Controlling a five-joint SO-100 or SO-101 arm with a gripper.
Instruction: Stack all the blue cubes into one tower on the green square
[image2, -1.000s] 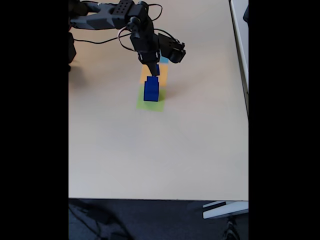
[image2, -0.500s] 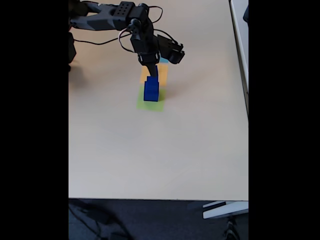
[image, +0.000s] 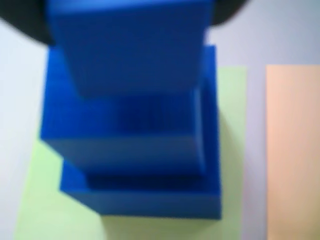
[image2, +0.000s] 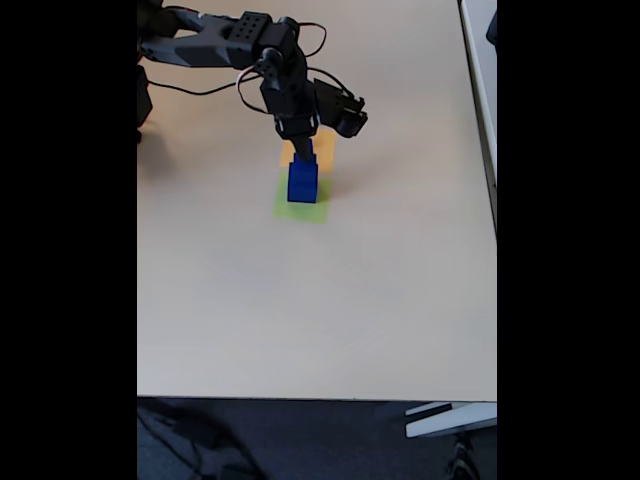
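The tower of blue cubes (image2: 302, 182) stands on the green square (image2: 300, 210) in the fixed view, tapering upward. My gripper (image2: 303, 148) comes down from the upper left and is shut on the top blue cube (image2: 304, 154), which is held just above the stack. In the wrist view the top blue cube (image: 130, 45) looms large and blurred over a wider middle cube (image: 120, 130) and the bottom cube (image: 150, 197). The green square (image: 227, 125) shows around them. Dark fingers (image: 20, 20) edge the upper corners.
An orange square (image2: 323, 150) lies just behind the green one and shows at the right edge (image: 295, 150) of the wrist view. The beige table (image2: 320, 300) stretches wide in front. Its right edge (image2: 494, 220) and front edge are far from the stack.
The gripper has come down a little and shifted slightly left, bringing the small top cube closer to the stack. The arm's elbow has moved a little down in the fixed view.
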